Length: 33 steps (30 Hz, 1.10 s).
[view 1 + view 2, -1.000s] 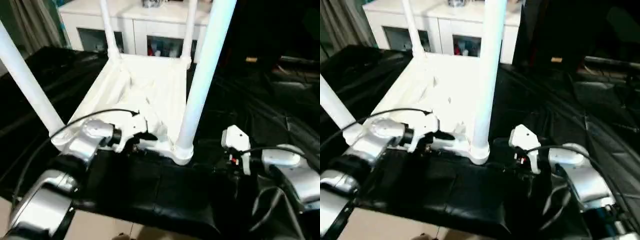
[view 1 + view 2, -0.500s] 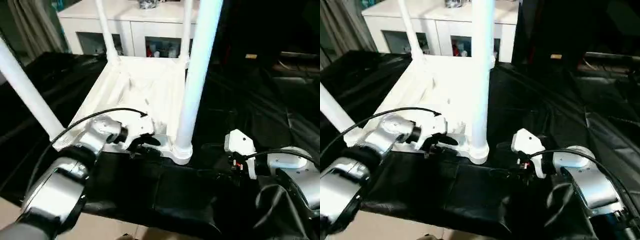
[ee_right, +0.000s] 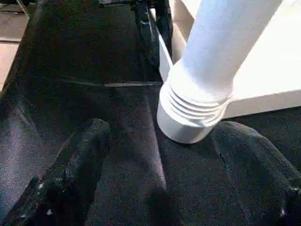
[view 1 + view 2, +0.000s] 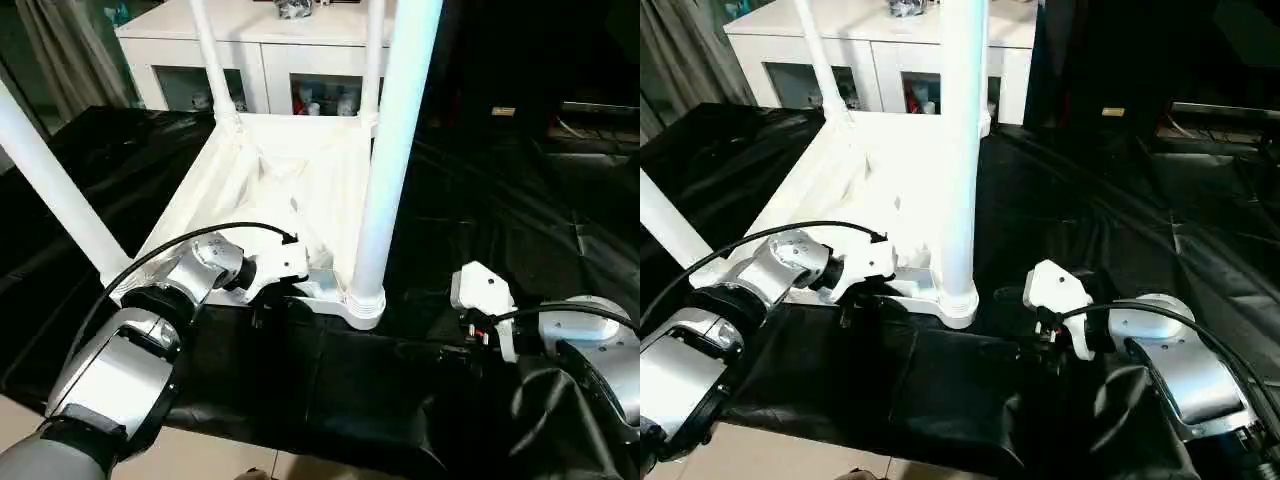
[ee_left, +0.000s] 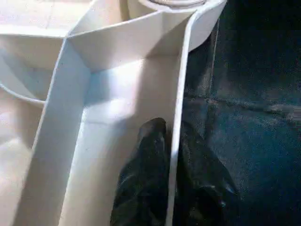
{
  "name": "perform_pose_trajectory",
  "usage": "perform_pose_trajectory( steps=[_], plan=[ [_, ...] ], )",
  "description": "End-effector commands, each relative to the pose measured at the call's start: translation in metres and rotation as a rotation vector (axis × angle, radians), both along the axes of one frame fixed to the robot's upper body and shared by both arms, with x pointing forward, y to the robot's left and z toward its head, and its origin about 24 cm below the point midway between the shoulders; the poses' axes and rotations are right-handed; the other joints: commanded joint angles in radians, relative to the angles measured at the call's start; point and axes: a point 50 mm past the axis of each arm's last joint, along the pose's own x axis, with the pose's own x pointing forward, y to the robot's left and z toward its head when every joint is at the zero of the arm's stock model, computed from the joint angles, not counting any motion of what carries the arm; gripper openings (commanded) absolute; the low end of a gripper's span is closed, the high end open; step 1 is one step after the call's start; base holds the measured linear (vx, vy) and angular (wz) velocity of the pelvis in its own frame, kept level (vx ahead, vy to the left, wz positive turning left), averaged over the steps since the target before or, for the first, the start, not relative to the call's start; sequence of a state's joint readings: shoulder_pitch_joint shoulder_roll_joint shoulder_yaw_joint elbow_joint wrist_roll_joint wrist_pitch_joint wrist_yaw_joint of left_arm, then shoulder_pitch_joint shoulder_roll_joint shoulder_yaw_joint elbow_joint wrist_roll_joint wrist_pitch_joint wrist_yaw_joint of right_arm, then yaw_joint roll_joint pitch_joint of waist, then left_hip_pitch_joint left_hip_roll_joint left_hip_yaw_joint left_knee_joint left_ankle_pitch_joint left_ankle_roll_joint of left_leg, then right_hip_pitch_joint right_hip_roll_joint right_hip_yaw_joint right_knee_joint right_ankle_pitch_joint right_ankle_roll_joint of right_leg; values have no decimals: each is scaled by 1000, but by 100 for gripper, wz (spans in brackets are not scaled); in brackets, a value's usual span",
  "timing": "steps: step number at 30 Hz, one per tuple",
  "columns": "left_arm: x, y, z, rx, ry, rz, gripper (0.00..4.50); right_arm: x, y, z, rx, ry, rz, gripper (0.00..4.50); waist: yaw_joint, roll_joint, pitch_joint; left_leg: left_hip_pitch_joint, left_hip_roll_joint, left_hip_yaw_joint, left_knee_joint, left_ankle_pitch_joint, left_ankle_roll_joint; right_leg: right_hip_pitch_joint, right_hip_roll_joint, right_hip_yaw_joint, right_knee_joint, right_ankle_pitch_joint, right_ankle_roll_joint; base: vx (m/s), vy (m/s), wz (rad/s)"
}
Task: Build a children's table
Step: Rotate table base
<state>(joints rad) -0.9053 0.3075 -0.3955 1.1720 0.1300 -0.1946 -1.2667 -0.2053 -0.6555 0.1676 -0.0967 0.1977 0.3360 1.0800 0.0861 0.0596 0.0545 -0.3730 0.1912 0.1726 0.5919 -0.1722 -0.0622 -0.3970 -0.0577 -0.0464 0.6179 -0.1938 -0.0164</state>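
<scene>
While the upturned white tabletop (image 4: 290, 180) lies on the black-draped desk (image 4: 480, 230) with legs (image 4: 395, 150) upright, the left pincer (image 5: 171, 188) clamps its near rim beside the corner socket (image 3: 190, 117). Right pincer (image 3: 160, 188): spread wide, just beside that socket, empty.
</scene>
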Motion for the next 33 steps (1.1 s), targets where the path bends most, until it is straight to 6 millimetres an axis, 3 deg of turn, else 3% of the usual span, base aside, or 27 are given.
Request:
perform_pose_trajectory(
  steps=[1, 2, 3, 4, 5, 7, 8, 9, 10, 11, 12, 13, 16, 18, 21, 29, 33],
  plan=[
    [0, 4, 3, -76, 34, 37, 11, 3, 3, 1, -2, -17, 1, 389, 5, -18, -74, 4, 29, -12, -53, -156, 69, 64, -75, 39, -79, -118, -230, 0, 0, 0],
    [-2, 5, 1, -77, 46, 35, 8, 4, 3, 1, -3, -18, 0, 389, 4, -17, -74, 2, 29, -12, -52, -152, 72, 64, -74, 38, -78, -108, -233, 0, 0, 0],
    [-4, 6, -3, -73, 59, 44, 4, 5, 3, 0, -2, -27, -7, 389, 4, -25, -74, 3, 28, -10, -51, -148, 80, 64, -73, 38, -78, -95, -235, 0, 0, 0],
    [-6, 7, -5, -70, 67, 50, 4, 6, 4, 0, -2, -33, -13, 389, 4, -21, -75, 2, 29, -12, -51, -142, 80, 65, -76, 38, -74, -90, -238, 0, 0, 0],
    [-7, 8, -7, -69, 69, 57, 4, 7, 4, 0, 0, -39, -18, 389, 2, -31, -73, 2, 28, -9, -51, -143, 84, 63, -75, 37, -78, -99, -236, 0, 0, 0],
    [-11, 7, -13, -107, 84, 89, 4, 14, 4, 0, 0, -82, -66, 389, 1, -22, -73, 3, 29, -8, -51, -139, 83, 61, -76, 37, -79, -120, -230, 0, 0, 0],
    [-14, 7, -16, -142, 90, 121, 4, 19, 4, -1, 15, -98, -109, 389, -4, -43, -72, 3, 31, -7, -54, -138, 83, 62, -78, 38, -77, -123, -231, 0, 0, 0],
    [-15, 7, -17, -154, 92, 135, 4, 21, 5, -1, 24, -99, -125, 389, -6, -32, -69, 1, 27, -7, -55, -135, 79, 60, -77, 35, -78, -151, -228, 0, 0, 0],
    [-16, 7, -18, -163, 89, 153, 4, 21, 5, -1, 29, -96, -139, 389, -9, -43, -69, 5, 30, -5, -54, -144, 81, 58, -78, 38, -81, -171, -225, 0, 0, 0],
    [-17, 6, -18, -180, 81, 163, 4, 22, 5, -2, 36, -91, -151, 389, -8, -37, -68, 4, 29, -6, -54, -145, 81, 58, -78, 38, -80, -184, -224, 0, 0, 0],
    [-19, 4, -18, -210, 71, 172, 4, 22, 5, -3, 47, -82, -164, 389, -11, -59, -66, 5, 30, -3, -56, -156, 82, 57, -78, 38, -85, -213, -210, 0, 0, 0],
    [-21, 3, -18, -237, 66, 180, 4, 23, 6, -4, 54, -76, -175, 389, -12, -60, -65, 5, 33, -5, -58, -153, 82, 56, -80, 38, -83, -221, -206, 0, 0, 0],
    [-34, 0, -22, -253, 52, 152, 4, 24, 7, -12, 57, -71, -195, 389, -18, -49, -63, 6, 34, -5, -61, -176, 75, 47, -79, 39, -88, -263, -191, 0, 0, 0],
    [-44, 1, -28, -221, 58, 132, 4, 24, 10, -16, 60, -70, -187, 389, -20, -56, -62, 8, 36, -6, -64, -191, 69, 46, -78, 40, -88, -265, -186, 0, 0, 0],
    [-52, 4, -35, -161, 59, 118, 4, 25, 13, -17, 76, -82, -179, 389, -24, -54, -62, 10, 38, -6, -66, -205, 65, 43, -80, 43, -89, -263, -177, 0, 0, 0],
    [-56, 7, -37, -81, 45, 125, 4, 27, 22, -22, 100, -78, -191, 389, -30, -55, -62, 12, 37, -8, -71, -240, 42, 43, -78, 44, -92, -292, -165, 0, 0, 0],
    [-56, 8, -36, -45, 39, 140, 4, 27, 30, -27, 101, -75, -165, 389, -33, -55, -65, 11, 36, -8, -70, -234, 38, 43, -77, 44, -89, -258, -174, 0, 0, 0]
  ],
)
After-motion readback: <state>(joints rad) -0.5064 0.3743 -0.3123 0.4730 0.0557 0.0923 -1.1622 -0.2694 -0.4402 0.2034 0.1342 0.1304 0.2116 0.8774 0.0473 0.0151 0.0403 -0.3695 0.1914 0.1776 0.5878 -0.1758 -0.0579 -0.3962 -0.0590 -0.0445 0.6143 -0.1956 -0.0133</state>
